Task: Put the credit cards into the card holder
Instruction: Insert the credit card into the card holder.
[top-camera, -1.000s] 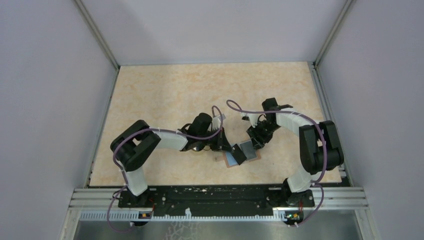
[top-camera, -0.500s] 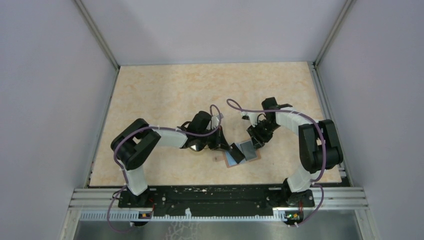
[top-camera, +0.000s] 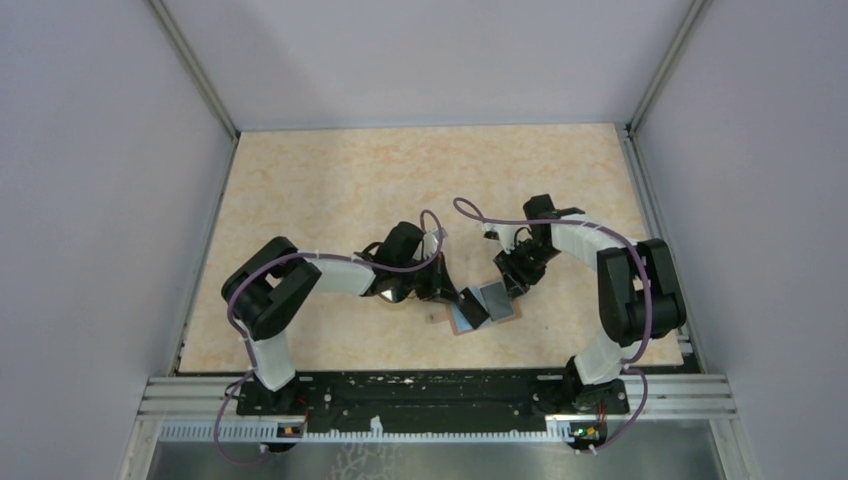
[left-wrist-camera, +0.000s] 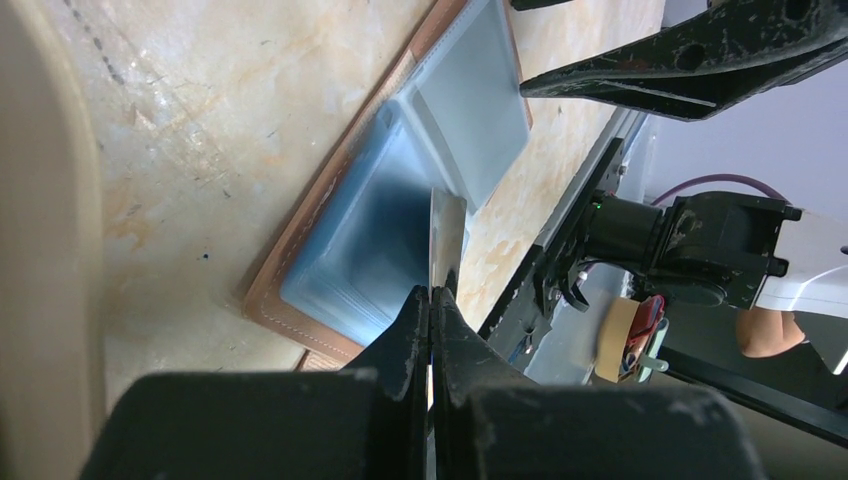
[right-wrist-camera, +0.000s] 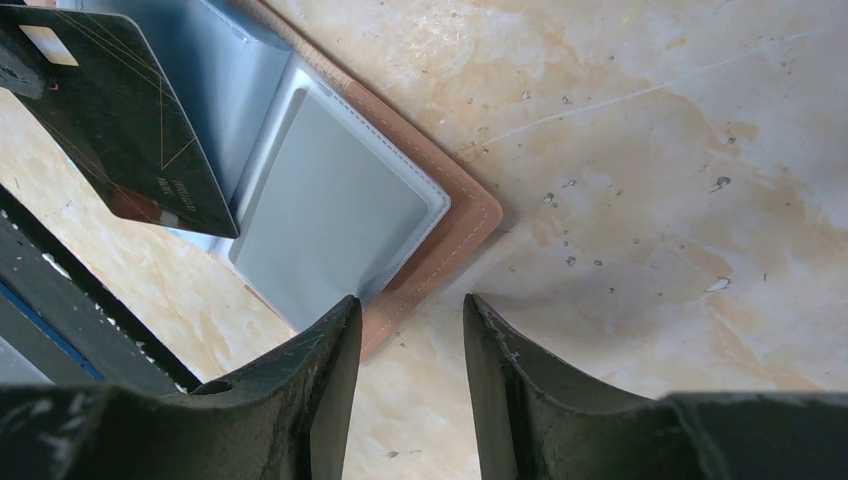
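Observation:
The card holder (top-camera: 497, 312) lies open near the table's front middle, brown outside (right-wrist-camera: 455, 235) and light blue inside (left-wrist-camera: 375, 225). My left gripper (left-wrist-camera: 432, 292) is shut on a black credit card (top-camera: 473, 305), which it holds tilted over the holder's left half. That card shows edge-on (left-wrist-camera: 446, 235) in the left wrist view and as a dark face (right-wrist-camera: 120, 115) in the right wrist view. My right gripper (right-wrist-camera: 408, 312) is open at the holder's far right corner. One of its fingertips (right-wrist-camera: 340, 330) overlaps the holder's pocket edge. No other credit cards show.
A tan-rimmed dish (left-wrist-camera: 40, 250) sits just left of the holder, under my left wrist. The black base rail (top-camera: 430, 392) runs close in front of the holder's near edge. Grey walls stand round the table (top-camera: 400, 170).
The held card has shifted slightly left over the holder. The right arm has barely moved.

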